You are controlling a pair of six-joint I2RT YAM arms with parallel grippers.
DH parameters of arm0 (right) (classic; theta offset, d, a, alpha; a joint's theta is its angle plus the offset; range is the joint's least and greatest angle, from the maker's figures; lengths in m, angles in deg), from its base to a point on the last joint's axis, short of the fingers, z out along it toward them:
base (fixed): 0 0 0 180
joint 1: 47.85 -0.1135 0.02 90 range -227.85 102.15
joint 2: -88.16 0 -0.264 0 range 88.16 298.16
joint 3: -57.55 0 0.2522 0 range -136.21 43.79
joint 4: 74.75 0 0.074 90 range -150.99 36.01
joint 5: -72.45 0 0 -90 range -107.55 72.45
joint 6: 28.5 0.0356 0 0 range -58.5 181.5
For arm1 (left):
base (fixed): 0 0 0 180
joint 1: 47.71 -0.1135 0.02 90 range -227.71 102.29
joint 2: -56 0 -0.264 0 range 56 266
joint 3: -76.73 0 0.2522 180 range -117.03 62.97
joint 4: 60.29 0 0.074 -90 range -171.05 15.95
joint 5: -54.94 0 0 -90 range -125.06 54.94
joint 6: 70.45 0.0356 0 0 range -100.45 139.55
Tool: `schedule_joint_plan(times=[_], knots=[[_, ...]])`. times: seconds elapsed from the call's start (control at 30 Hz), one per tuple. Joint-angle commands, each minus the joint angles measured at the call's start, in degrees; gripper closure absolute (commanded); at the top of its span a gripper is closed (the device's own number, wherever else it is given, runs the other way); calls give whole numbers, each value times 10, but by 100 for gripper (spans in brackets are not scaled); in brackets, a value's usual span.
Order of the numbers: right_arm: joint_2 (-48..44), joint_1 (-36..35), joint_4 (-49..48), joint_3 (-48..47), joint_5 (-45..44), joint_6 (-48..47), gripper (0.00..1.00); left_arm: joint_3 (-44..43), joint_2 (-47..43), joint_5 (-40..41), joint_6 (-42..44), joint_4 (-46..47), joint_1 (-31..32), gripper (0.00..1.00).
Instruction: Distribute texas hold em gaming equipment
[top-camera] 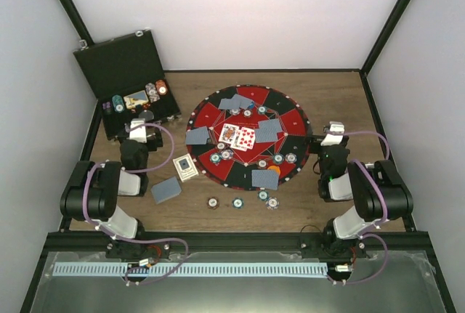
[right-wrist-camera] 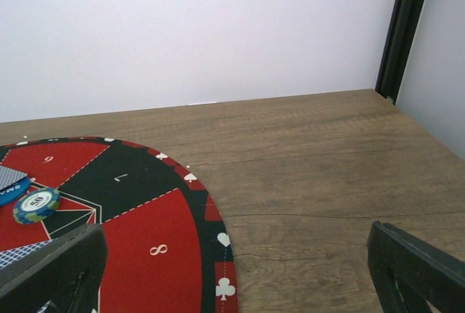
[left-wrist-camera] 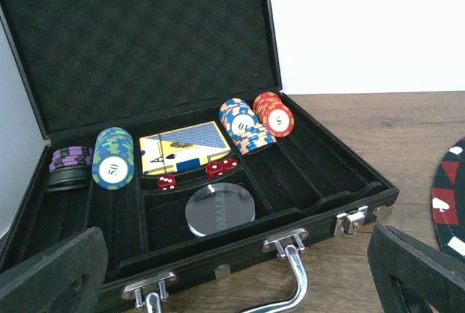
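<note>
Striped-edged poker chips [top-camera: 237, 202] lie flat on the round mat [top-camera: 290, 120] and on the table [top-camera: 327, 88] just in front of it. Grey-blue-backed cards [top-camera: 166, 190] lie flat left of the mat, long axis roughly left-right. Other chips stand on edge in the open case [left-wrist-camera: 320, 182]. The left gripper [left-wrist-camera: 234, 273] and the right gripper [right-wrist-camera: 232, 273] both gape wide, holding nothing.

table [right-wrist-camera: 327, 153]: matt wood | case lining [left-wrist-camera: 145, 37]: black foam | handle [left-wrist-camera: 296, 273]: shiny metal | chips [left-wrist-camera: 112, 159]: smooth
</note>
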Motion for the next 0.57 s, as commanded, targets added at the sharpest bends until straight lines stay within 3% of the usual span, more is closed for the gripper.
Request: schedule_joint_plan(times=[0.0, 0.53], knots=[[-4, 7, -16, -9, 20, -3, 0, -2, -4, -11, -18, 15, -2, 0], [-4, 8, -17, -10, 23, -3, 0, -3, -5, -11, -19, 10, -2, 0]])
